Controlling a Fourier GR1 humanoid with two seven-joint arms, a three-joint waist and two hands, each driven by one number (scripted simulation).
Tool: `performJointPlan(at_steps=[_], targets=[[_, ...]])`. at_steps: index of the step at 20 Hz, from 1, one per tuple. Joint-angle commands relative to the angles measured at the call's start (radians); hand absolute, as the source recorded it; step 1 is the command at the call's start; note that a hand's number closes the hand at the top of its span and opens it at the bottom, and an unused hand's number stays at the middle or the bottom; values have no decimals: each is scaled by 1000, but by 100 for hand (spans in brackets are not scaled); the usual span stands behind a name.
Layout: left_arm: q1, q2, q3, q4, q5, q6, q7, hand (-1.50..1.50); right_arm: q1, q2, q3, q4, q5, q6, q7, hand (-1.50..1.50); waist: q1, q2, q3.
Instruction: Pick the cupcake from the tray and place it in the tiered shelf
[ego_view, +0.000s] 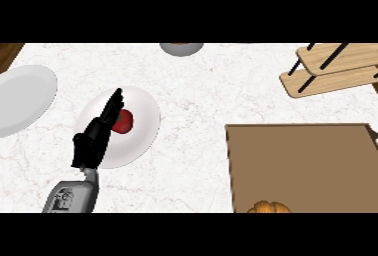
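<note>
The cupcake (268, 207) shows only as an orange-brown top at the lower edge of the brown tray (303, 165), on the right of the counter. The wooden tiered shelf (332, 70) stands at the far right corner, well beyond the tray. My left hand (94, 137) is on the left side of the counter, far from the cupcake. It hangs open over a white plate (144, 117), fingers straight and pointing away from me. A red round fruit (124, 121) lies on that plate, just beside the fingers. My right hand does not show.
A second white plate (22, 97) lies at the left edge. A grey bowl (181, 48) sits at the far edge, near the middle. White marble counter (199, 95) spreads between the plates, the tray and the shelf.
</note>
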Motion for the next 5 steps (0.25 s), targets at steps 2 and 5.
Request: performJointPlan(at_steps=[2, 5], targets=[[38, 0, 5, -12, 12, -5, -21, 0, 149, -136, -61, 108, -36, 172, -110, -150, -5, 0, 2], [13, 20, 11, -39, 17, -20, 48, 0, 250, -151, -103, 177, -60, 213, -184, -150, -13, -1, 4]])
